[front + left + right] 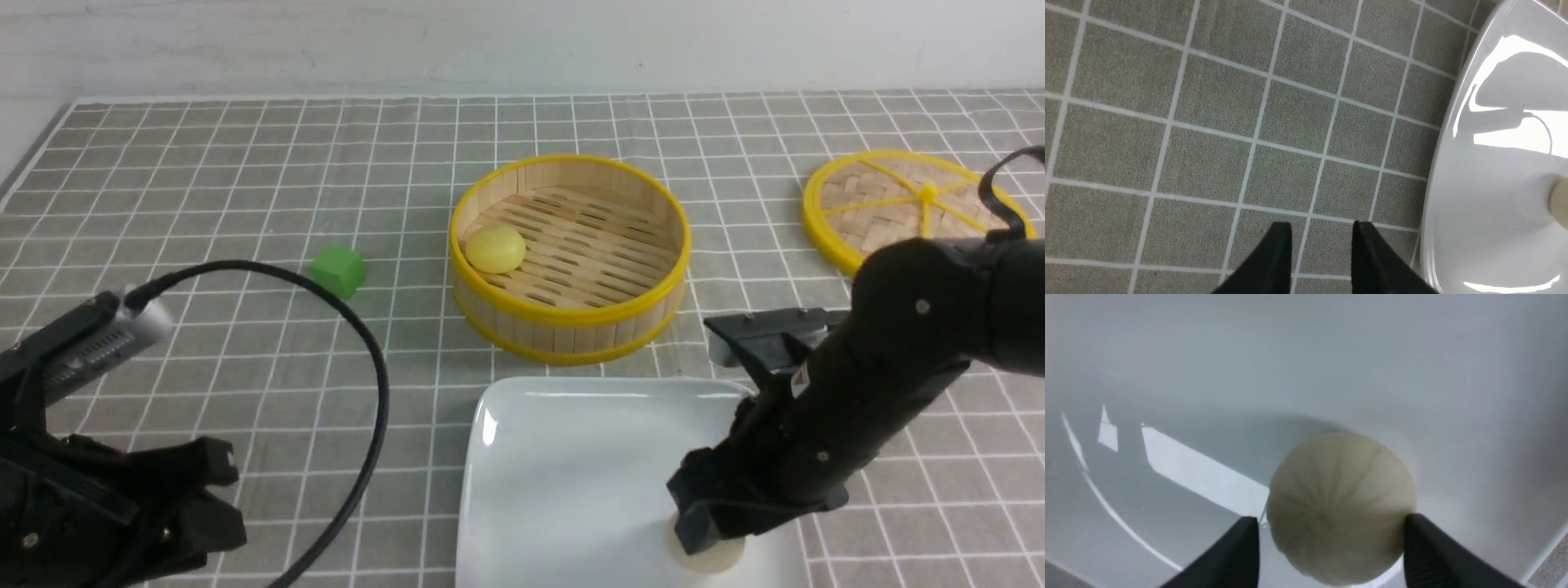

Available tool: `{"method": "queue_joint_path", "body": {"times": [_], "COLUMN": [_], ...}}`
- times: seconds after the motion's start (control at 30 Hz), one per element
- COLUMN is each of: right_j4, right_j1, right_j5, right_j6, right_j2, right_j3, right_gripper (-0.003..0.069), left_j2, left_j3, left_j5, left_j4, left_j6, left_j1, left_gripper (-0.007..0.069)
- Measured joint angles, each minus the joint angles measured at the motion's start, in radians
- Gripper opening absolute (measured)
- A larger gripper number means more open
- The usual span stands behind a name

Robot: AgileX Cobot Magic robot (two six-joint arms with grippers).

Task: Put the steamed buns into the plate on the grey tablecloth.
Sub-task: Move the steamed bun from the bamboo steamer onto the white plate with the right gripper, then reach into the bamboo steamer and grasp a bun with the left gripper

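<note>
- Setting down the first bun looked to be the step in hand: the cream-beige bun (1341, 498) sat on the white plate (571, 457), toward its near right corner, with the right pincer (1331, 520) straddling it.
- Right pincer: released. The jaws stood wide on either side of the bun. A sliver of plate showed between one fingertip and the bun. The other tip sat at the bun's edge, and I could not tell whether it touched.
- Left pincer (1322, 226): released and empty, its jaws parted over the grey tablecloth (245, 163), just beside the plate's left rim.
- The pale yellow bun (495, 249) lay inside the bamboo basket (571, 318), close against its left wall, beyond the plate.
- Progress, as judged: one bun of two delivered, so about halfway.
- Next move, as judged: the right arm would need to rise straight off the cream-beige bun without nudging it across the glossy plate. Then the basket: a descent from above, over the wall. The pale yellow bun hugged that wall, which left little room for a finger on that side.
- Count: two buns (one cream-beige, one pale yellow), one plate, one basket, one woven lid (890, 204) lying far right, one green cube (338, 271) left of the basket, one tablecloth, two pincers.
</note>
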Motion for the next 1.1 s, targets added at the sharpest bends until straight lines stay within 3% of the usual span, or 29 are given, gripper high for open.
{"method": "queue_joint_path", "body": {"times": [0.13,0.23,0.33,0.47,0.53,0.7,0.9,0.97,1.1], "right_j4": [-0.031,-0.079,-0.130,-0.173,-0.177,-0.180,-0.187,-0.193,-0.216], "right_j1": [0.000,0.000,0.000,0.000,0.000,0.000,0.000,0.000,0.000], "right_j5": [0.125,0.194,0.281,0.402,0.415,0.362,0.176,0.155,0.110], "right_j6": [-0.025,-0.041,-0.042,-0.033,-0.028,0.006,0.051,0.065,0.121], "right_j2": [-0.056,-0.127,-0.205,-0.336,-0.409,-0.589,-0.808,-0.833,-0.900], "right_j3": [-0.092,-0.147,-0.157,-0.156,-0.139,-0.025,0.211,0.242,0.331], "right_gripper": [0.0531,0.0461,0.0323,0.0076,-0.0001,-0.0015,-0.0013,-0.0013,-0.0010], "left_j2": [0.009,0.044,0.102,0.221,0.275,0.395,0.564,0.608,0.778], "left_j3": [-0.081,-0.180,-0.283,-0.374,-0.413,-0.522,-0.690,-0.737,-0.956], "left_j5": [0.010,0.016,0.038,0.096,0.114,0.119,0.129,0.140,0.241], "left_j4": [-0.044,-0.096,-0.127,-0.134,-0.134,-0.122,-0.038,-0.007,0.100], "left_j6": [0.032,0.073,0.100,0.123,0.127,0.126,0.077,0.057,-0.034], "left_j1": [0.000,0.000,0.000,0.000,0.000,-0.060,-0.315,-0.350,-0.389], "left_gripper": [0.0240,0.0240,0.0240,0.0240,0.0240,0.0240,0.0227,0.0217,0.0132]}}
